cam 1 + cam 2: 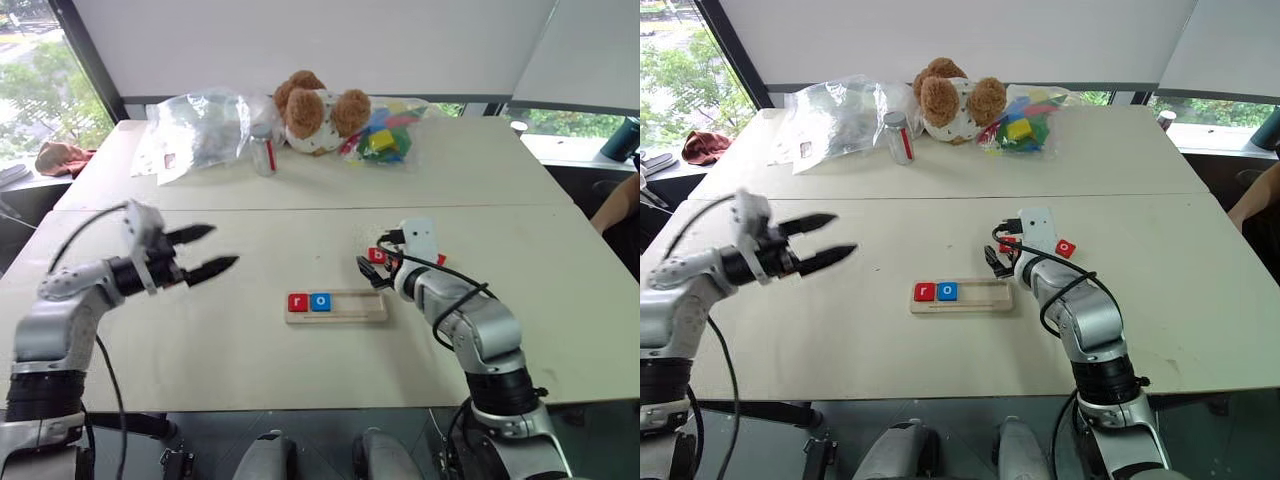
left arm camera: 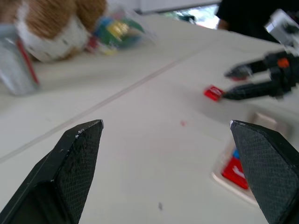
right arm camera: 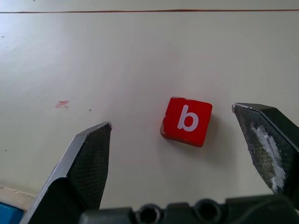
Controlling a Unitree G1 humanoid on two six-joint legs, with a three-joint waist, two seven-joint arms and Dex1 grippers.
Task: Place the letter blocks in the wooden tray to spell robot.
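The wooden tray (image 1: 352, 308) lies mid-table with a red r block (image 1: 297, 302) and a blue o block (image 1: 320, 301) side by side at its left end. A red b block (image 3: 187, 121) lies flat on the table just beyond the tray's right end. My right gripper (image 3: 172, 115) is open, low over the table, with the b block between its fingers but untouched. Another red letter block (image 1: 1066, 248) lies to the right of that wrist. My left gripper (image 1: 225, 245) hangs open and empty, raised well left of the tray and pointing toward it.
At the table's far side sit a teddy bear (image 1: 318, 108), a clear plastic bag (image 1: 200, 128), a small jar (image 1: 262, 150) and a bag of multicoloured toy blocks (image 1: 385, 135). A person's arm (image 1: 618, 205) shows at the right edge.
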